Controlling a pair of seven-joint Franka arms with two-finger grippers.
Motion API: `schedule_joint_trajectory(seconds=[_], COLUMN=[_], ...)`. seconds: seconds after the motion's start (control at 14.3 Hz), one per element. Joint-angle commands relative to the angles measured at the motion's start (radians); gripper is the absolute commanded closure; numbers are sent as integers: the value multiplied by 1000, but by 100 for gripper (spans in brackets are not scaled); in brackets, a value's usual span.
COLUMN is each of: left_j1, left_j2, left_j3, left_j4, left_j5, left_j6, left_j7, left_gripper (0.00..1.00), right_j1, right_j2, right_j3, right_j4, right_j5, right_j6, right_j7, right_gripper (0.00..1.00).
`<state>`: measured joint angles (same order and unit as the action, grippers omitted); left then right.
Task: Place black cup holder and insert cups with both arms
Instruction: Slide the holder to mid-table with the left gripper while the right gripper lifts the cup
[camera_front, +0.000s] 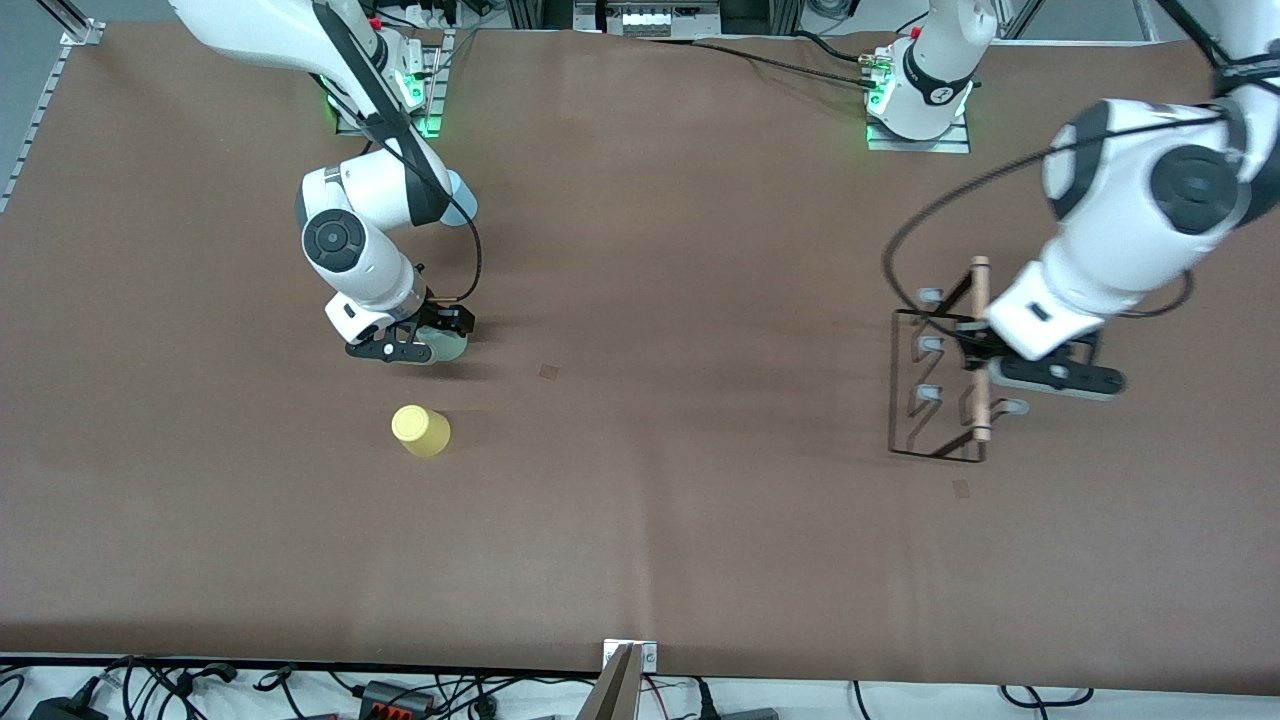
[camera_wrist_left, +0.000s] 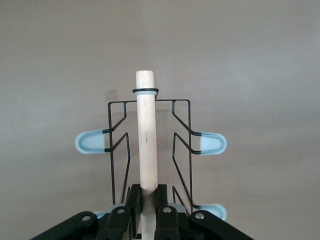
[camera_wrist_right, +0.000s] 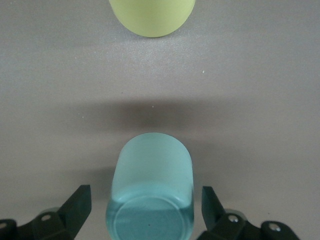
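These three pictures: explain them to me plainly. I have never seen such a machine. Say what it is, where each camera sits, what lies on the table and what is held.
Two white robot arms stand at a brown table. The wide picture looks down from a high camera facing them. The other two come from cameras on each arm's wrist.

The left hand is shut on the wooden handle of the black cup holder, a wire rack with pale pegs at the left arm's end of the table.

The right hand is open, with a finger on each side of the pale green cup, not yet gripping. The yellow cup stands nearer the front camera. A light blue cup peeks out beside the right arm.
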<state>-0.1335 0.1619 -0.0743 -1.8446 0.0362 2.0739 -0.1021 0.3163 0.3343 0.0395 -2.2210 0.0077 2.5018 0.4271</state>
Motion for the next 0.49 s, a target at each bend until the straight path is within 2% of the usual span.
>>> schedule_joint_trajectory(seconds=[0.0,0.07,0.21,0.28,0.42], left_j1=[-101,-156,-248,-277,-313], left_j2=[28,30,69,97,149], left_j3=[2,2,2,2,2], left_j4=[48,48,63,97,154], left_j5=[1,1,2,1,2], left_j6=[-26,-26,-14,-14,-14], left_j7=[-160,-235,-342,-390,-425], left_gripper=[99,99,99,99,99], right_j1=[-25,-26,-43,-51,-62], right_j2=[-26,-38,-64,-80,-124], right_j3=[8,8,8,8,8], right_j4=[-16,-16,-6,-6,-6], right_j5=[11,11,9,9,9], right_j6=[-3,-20,-75,-98,-147], right_j7=[4,2,-11,-14,-31], right_gripper=[59,72,87,91,91])
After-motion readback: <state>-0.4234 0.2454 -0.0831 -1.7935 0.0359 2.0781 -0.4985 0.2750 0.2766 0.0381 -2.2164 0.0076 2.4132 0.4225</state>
